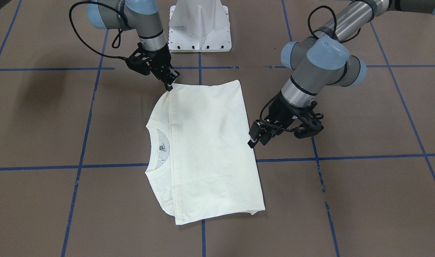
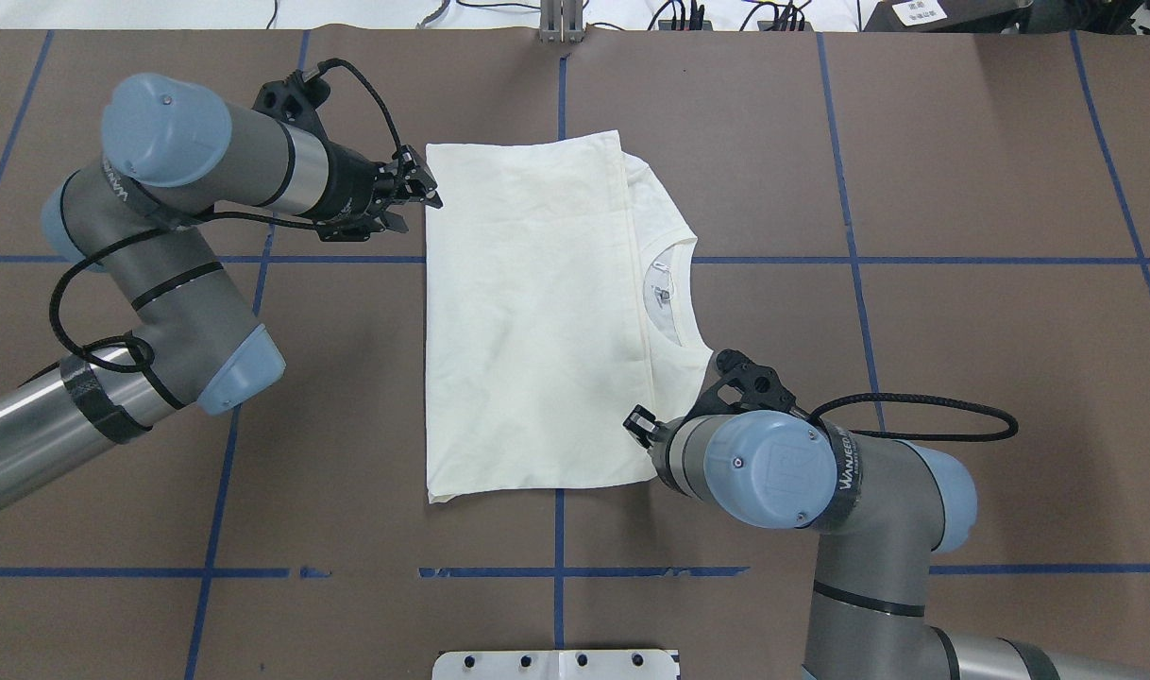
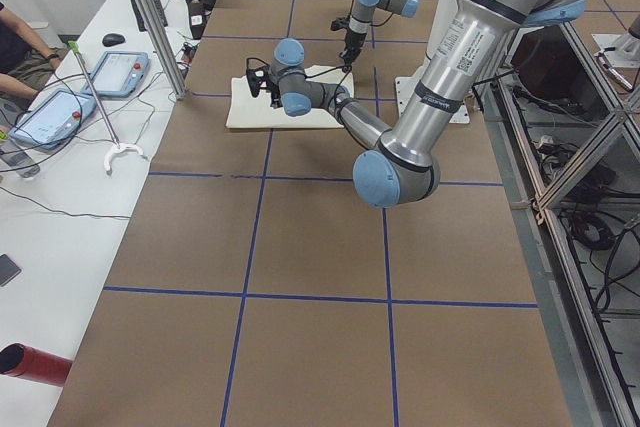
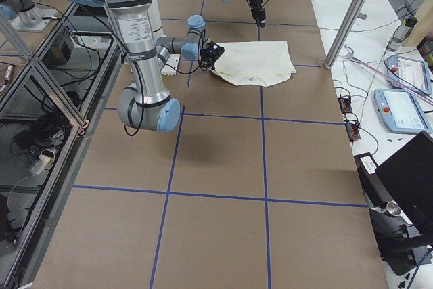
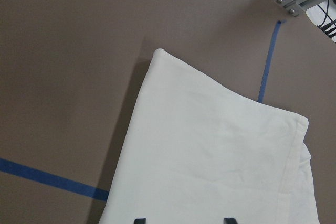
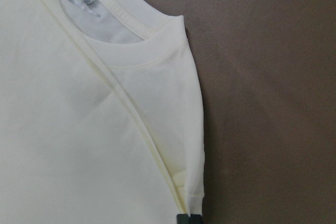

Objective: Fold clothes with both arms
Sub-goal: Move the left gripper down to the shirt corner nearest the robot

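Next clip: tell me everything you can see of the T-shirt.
The T-shirt is cream, soft knit by its look, with a ribbed round collar and a small label inside the neck. It lies flat on the brown table, folded into a rectangle, the top layer covering all but the collar side; no print shows. The right gripper is shut on the shoulder corner nearest the robot; the left gripper, jaws open, is at the opposite edge.

Even, bright overhead light casts soft shadows on the table (image 1: pixel 42 89); views sharp.
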